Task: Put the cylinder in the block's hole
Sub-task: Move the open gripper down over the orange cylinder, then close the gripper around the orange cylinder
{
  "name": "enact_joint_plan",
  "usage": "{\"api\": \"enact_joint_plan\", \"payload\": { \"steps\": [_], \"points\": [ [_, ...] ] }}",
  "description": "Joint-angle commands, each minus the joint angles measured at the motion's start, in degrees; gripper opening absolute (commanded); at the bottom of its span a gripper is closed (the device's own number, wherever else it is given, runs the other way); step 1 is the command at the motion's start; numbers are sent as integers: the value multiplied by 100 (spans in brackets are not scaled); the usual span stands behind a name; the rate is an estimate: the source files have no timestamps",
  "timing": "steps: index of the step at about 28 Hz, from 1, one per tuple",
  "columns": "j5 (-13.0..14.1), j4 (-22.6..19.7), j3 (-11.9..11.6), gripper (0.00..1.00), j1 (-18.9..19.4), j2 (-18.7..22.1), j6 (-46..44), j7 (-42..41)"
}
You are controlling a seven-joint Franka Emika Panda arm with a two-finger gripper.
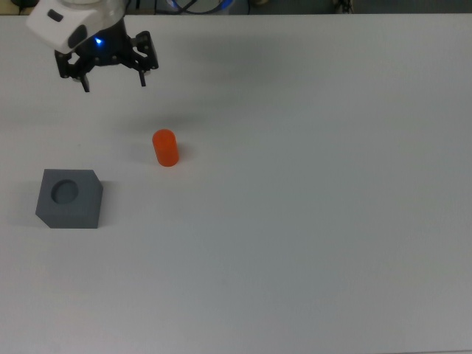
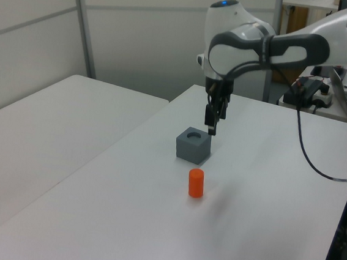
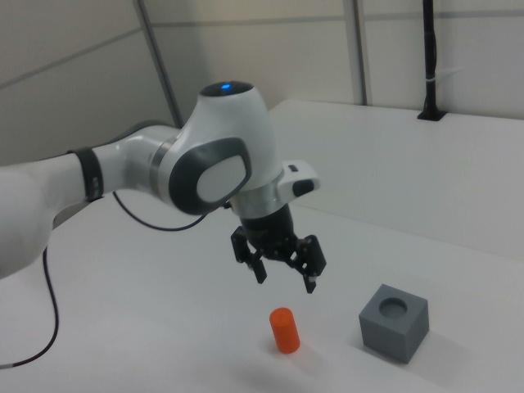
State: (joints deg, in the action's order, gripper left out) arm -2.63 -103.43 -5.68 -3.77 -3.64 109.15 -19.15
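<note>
The orange cylinder stands upright on the white table, to the top view's right of the dark grey block. The block's round hole faces up and holds nothing. My gripper hovers above the table, beyond the cylinder toward the top view's upper left, open with nothing between its fingers. In the right view the gripper hangs just above the cylinder, with the block to the right view's right. In the left view the gripper points down above and to the right of the block, and the cylinder stands nearer.
A black cable trails from the arm past the table's far edge. In the left view a second white table adjoins on the left, and a laptop and equipment sit at the far right.
</note>
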Motion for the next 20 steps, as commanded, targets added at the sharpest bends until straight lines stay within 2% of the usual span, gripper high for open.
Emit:
{"api": "enact_joint_plan", "payload": {
  "steps": [1,6,11,20],
  "points": [
    [78,-800,-12,100,175,399,624,-71],
    [79,-1020,6,100,325,171,1142,-71],
    [96,-1030,76,100,421,-267,1590,-62],
    [87,-1003,216,100,421,-655,1916,-53]
  ]
}}
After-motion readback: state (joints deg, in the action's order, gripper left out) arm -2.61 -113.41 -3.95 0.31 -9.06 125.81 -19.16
